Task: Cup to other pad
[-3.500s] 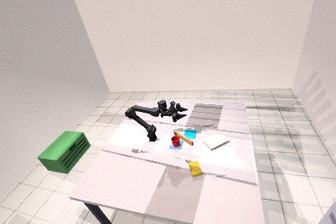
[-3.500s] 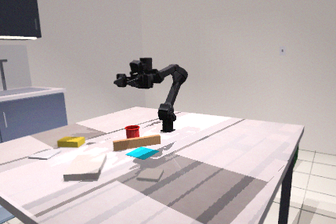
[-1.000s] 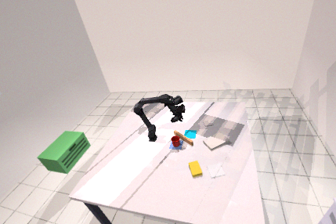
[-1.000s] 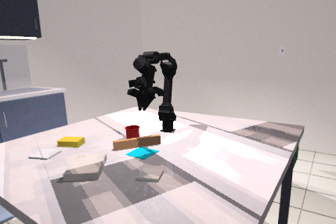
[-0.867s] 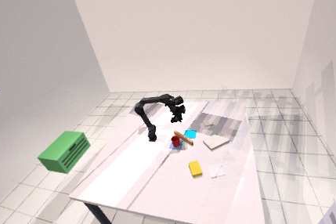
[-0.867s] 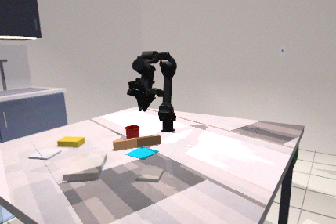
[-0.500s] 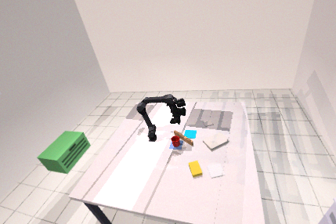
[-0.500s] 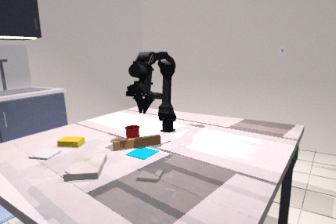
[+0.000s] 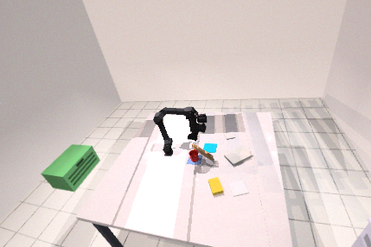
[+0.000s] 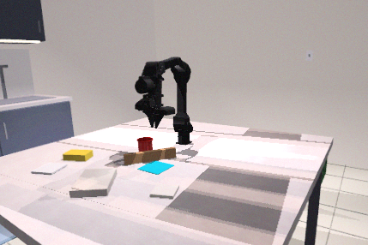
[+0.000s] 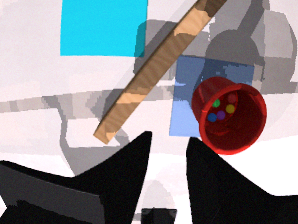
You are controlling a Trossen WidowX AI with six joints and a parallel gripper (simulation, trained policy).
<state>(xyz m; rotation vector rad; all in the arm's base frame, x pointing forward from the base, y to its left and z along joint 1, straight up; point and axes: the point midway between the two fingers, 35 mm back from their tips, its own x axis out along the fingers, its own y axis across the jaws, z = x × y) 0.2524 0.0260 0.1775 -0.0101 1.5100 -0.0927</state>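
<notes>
The red cup [image 9: 194, 156] [image 10: 145, 145] [image 11: 245, 127] stands upright on the blue pad [image 9: 190, 162] [image 11: 184, 112]. Several coloured marbles [image 11: 230, 108] lie inside it. The cyan pad [image 9: 210, 148] [image 10: 156, 167] [image 11: 102, 27] is bare, on the far side of a wooden bar [image 9: 204, 154] [image 10: 150, 156] [image 11: 150, 75] from the cup. My gripper [image 9: 193, 138] [image 10: 154, 127] [image 11: 169, 141] is partly open with nothing between its fingers. It hangs above the table, higher than the cup and off to its side; in the wrist view the cup is beyond the right finger.
The wooden bar lies slantwise between the two pads. A yellow block [image 9: 215, 186] [image 10: 78, 155], a white flat piece [image 9: 239, 187] [image 10: 49, 168], a grey slab [image 9: 238, 155] [image 10: 93, 182] and a small pale tile [image 9: 230, 137] [image 10: 164, 191] lie farther out on the table.
</notes>
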